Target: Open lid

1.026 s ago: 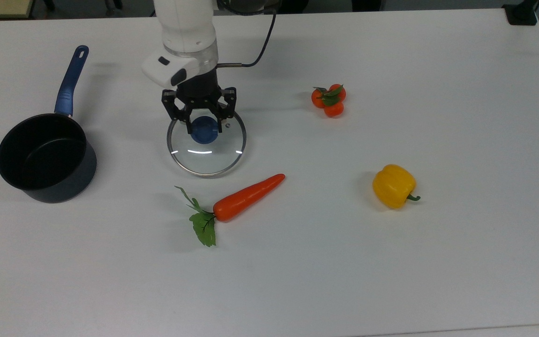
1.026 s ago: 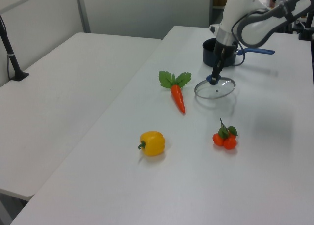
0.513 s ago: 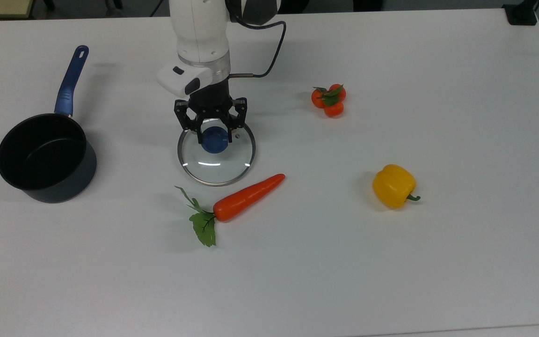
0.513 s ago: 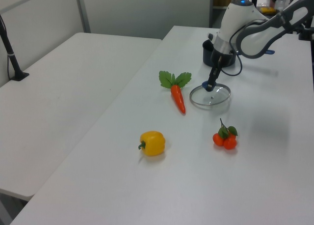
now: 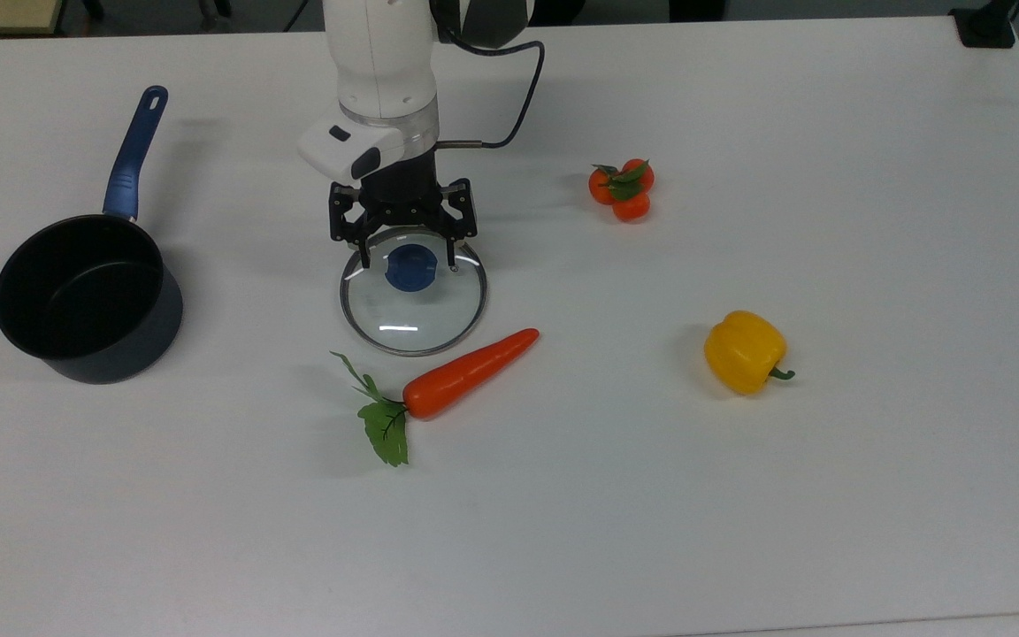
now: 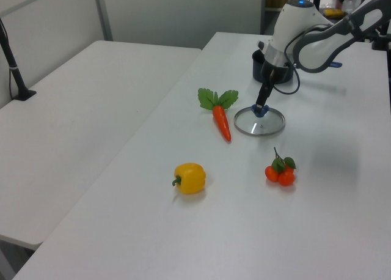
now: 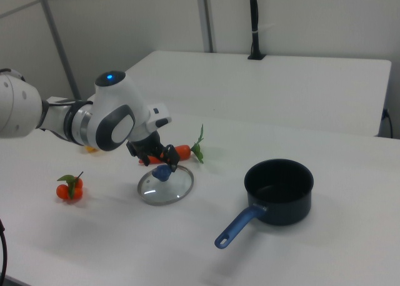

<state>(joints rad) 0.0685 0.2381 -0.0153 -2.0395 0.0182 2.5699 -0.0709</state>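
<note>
Top view, centre-left of the frame: the lid [image 5: 413, 296] lies flat on the bench [image 5: 739, 495], well apart from the dark saucepan [image 5: 85, 296] at the far left. The pincer [image 5: 407, 263] hangs spread around the lid's blue knob [image 5: 410, 267], apparently not gripping it. With the pan uncovered, the opening looks done; only withdrawal seems left.

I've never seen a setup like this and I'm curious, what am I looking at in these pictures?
A white robot arm ends in a black two-finger gripper. Three fixed cameras watch one white table: one from above, two from opposite sides. On the table lie a glass lid with a blue knob, an empty dark saucepan off to the top view's left, a carrot, a yellow pepper and small tomatoes. The gripper is open, its fingers either side of the knob. It holds nothing.
</note>
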